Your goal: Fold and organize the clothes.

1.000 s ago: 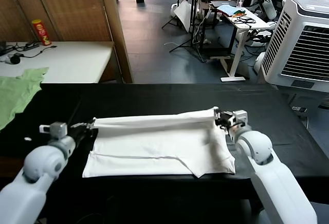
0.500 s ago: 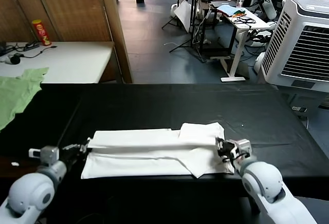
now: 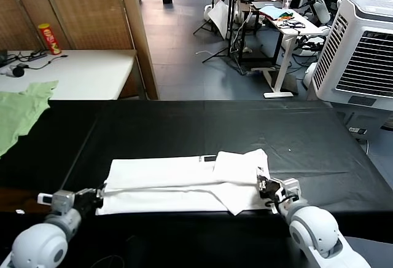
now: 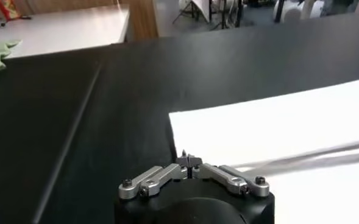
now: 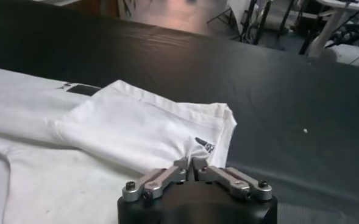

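Both arms have drawn the far edge of the white T-shirt point(image 3: 184, 182) toward the near edge of the black desk point(image 3: 184, 123) since a second ago, and the cloth now lies as a long, narrow folded band where it earlier was a slightly wider one, its far edge held up between the tools. Against the T-shirt, the left tool point(image 3: 98, 193) sits at its left end, right at the near corner, and in the left wrist view its fingers point(image 4: 185, 162) are pinched together at the tips with the edge of the white cloth just ahead of them; I cannot tell whether any fabric is caught between them. The right tool point(image 3: 265, 188) sits at the T-shirt's right end, low over the near corner, and in the right wrist view its fingers point(image 5: 191, 163) are likewise drawn narrow, tips meeting on the white fabric. A sleeve point(image 5: 149, 131) lies doubled over the band near that right end, with a small dark printed mark by its edge and a small black label point(image 3: 209, 158) showing on the band's far edge. The T-shirt rests near the front of the desk, roughly centred across it. Well apart from the T-shirt, off to its far left, a light green garment point(image 3: 21, 111) hangs over the desk's corner.
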### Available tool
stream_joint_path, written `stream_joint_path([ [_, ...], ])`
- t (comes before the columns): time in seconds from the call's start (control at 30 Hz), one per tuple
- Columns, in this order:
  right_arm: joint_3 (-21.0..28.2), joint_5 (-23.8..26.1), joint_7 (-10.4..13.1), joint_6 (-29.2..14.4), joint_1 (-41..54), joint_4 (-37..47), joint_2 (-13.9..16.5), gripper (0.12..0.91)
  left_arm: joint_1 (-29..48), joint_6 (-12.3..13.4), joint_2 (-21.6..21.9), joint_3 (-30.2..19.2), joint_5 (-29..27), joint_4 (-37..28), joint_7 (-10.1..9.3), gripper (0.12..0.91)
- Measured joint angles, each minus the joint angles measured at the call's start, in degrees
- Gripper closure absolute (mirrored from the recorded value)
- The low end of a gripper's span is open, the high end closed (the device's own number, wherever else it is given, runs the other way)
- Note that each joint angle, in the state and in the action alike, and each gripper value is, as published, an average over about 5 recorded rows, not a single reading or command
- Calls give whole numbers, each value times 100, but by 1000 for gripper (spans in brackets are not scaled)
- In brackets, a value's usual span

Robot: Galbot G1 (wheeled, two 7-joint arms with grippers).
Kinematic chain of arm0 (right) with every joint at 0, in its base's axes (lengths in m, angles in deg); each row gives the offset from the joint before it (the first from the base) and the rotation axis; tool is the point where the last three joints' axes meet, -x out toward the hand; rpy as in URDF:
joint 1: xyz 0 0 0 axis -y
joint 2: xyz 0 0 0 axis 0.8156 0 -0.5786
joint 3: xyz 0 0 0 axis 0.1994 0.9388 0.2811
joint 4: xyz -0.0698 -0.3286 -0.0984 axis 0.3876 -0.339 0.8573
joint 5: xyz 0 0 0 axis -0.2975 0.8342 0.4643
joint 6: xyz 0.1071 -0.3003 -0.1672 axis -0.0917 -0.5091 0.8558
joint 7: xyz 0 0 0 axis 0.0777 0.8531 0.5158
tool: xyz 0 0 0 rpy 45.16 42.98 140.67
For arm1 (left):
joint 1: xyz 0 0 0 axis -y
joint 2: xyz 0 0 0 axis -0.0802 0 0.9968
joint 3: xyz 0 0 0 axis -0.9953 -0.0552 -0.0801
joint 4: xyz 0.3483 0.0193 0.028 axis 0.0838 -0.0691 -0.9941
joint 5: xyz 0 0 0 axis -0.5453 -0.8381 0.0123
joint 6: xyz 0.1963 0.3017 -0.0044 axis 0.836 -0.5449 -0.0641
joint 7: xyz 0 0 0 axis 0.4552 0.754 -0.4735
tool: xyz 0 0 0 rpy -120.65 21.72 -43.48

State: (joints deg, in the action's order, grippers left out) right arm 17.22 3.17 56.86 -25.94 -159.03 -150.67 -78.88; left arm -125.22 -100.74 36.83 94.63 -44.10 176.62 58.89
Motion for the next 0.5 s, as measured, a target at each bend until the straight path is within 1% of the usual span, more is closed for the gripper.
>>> stream_joint_path([
  [0.07,-90,-86,7,0,14,-50,4,508,12,-28,-10,31,-55,51,-1,656],
  [0.1,-139,-142,27,0,35,-62,-4,441,30,-28,-13,45,-51,68,-3,589],
  [0.13,-182,-191,61,-1,66,-60,-19,391,57,-15,-16,54,-17,74,-4,539],
  [0.17,-216,-232,111,-1,106,-43,-43,347,96,13,-20,56,35,67,-8,489],
  [0.2,-239,-260,173,-4,162,-9,-77,299,145,66,-28,47,97,49,-14,422],
  [0.23,-247,-269,238,-24,230,41,-120,269,211,134,-43,30,164,19,-19,372],
  [0.3,-226,-225,330,-127,409,193,-230,238,390,292,-97,-27,261,-81,-29,289],
  [0.33,-204,-181,352,-206,516,296,-295,232,502,363,-134,-62,293,-150,-31,263],
  [0.4,-137,-64,352,-386,745,538,-432,229,751,447,-218,-141,359,-317,-30,240],
  [0.5,-29,65,326,-586,1063,945,-629,227,1148,490,-357,-272,475,-606,-29,233],
])
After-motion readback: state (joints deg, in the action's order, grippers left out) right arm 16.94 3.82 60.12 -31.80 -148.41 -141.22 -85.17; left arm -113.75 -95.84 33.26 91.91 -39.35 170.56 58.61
